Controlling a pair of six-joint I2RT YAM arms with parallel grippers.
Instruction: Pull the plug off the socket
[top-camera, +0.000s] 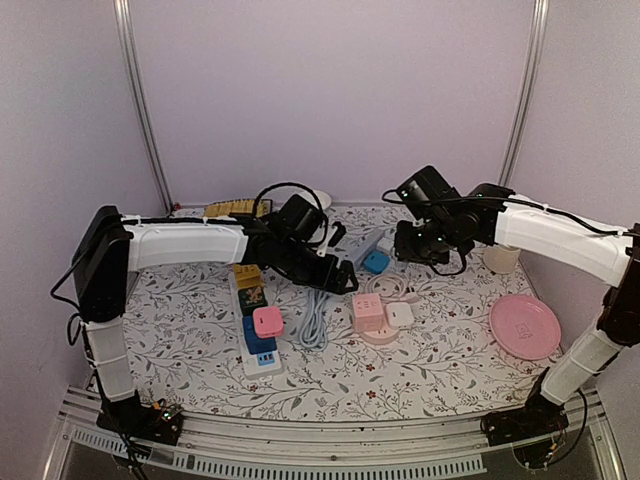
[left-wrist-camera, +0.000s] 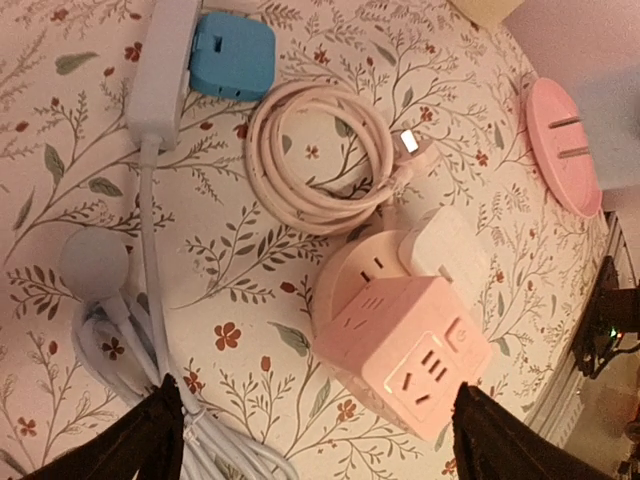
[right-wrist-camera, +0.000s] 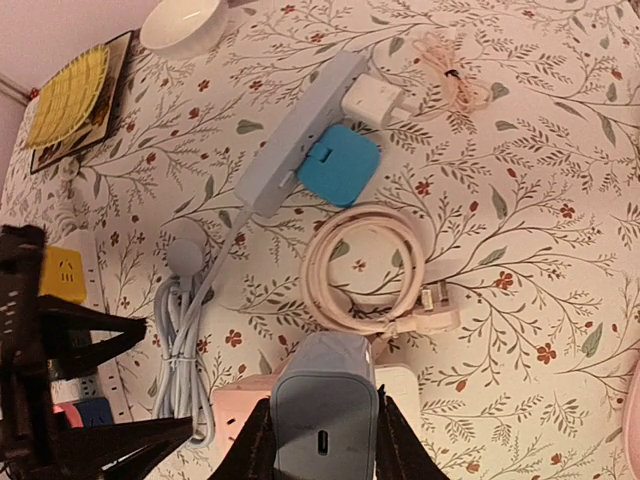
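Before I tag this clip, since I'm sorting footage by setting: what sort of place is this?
Probably a robot test booth, not a home: plain walls with metal rails, a floral-covered table strewn with power strips and chargers, two arms bolted at its edge.

Plug (right-wrist-camera: 325, 410): lower end cut off by frame bottom, right wrist view.
Pink socket (right-wrist-camera: 235, 400): mostly hidden behind plug.
Strip (left-wrist-camera: 165, 60): far end cut off at top, left wrist view.
Cup (left-wrist-camera: 490, 10): sliver only.
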